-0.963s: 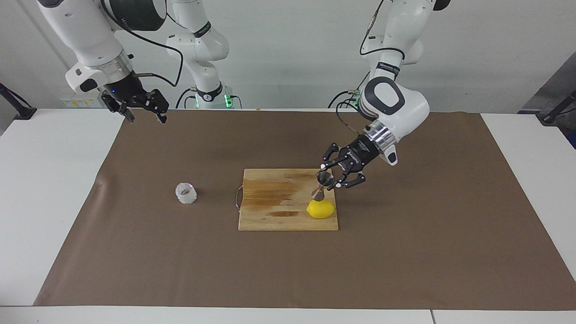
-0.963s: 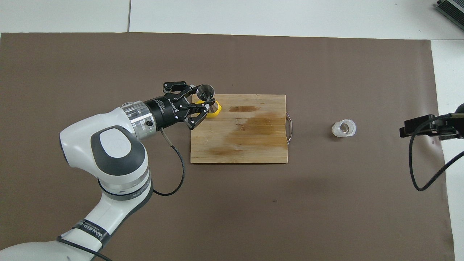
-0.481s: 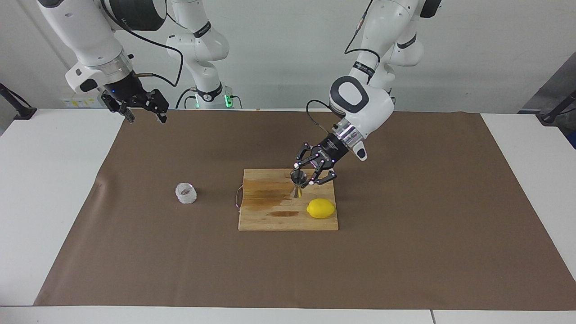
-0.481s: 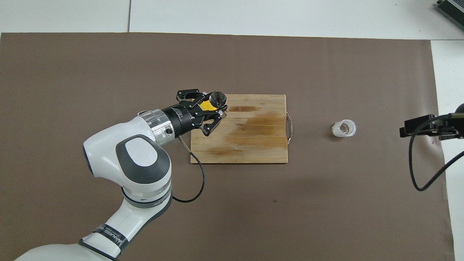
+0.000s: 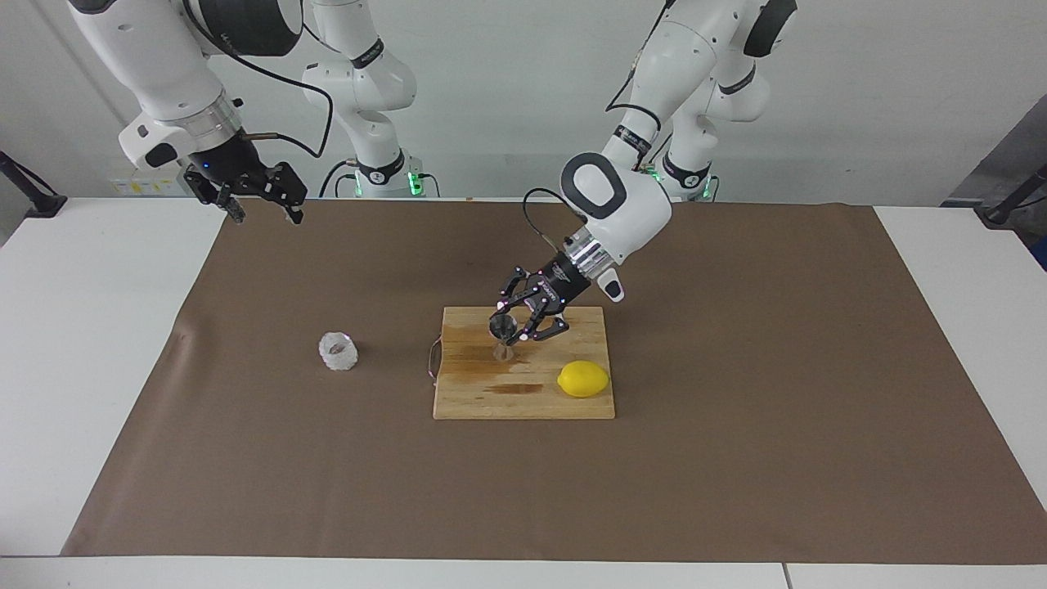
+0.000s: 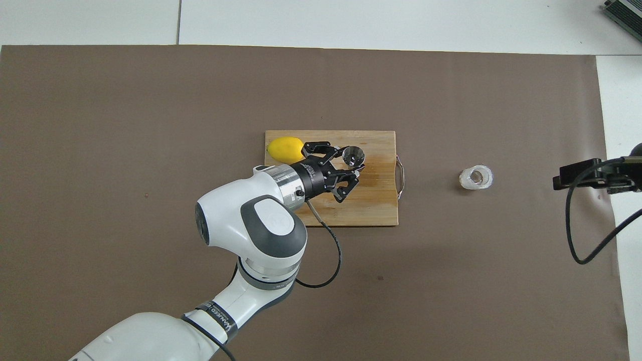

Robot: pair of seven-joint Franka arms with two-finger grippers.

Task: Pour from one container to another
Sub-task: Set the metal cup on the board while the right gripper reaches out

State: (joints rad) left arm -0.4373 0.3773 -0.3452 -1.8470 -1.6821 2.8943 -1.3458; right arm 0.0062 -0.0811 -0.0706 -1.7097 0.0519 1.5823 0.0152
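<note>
jigger carried over the board, cup waiting

the worktop (image 5: 941, 343) carries a wooden board (image 5: 523, 401). seen from overhead, a lemon (image 6: 285, 148) sits at the board's ten o'clock corner. the left tool (image 5: 523, 321) is closed on the steel jigger (image 5: 503, 335), held upright over the board's middle. the right tool (image 5: 249, 192) waits over the worktop's edge, its fingers apart and empty. the faceted glass cup (image 6: 476, 178) stands at three o'clock of the board, well apart. i judge it light, slippery and fragile; grip its sides low.
</note>
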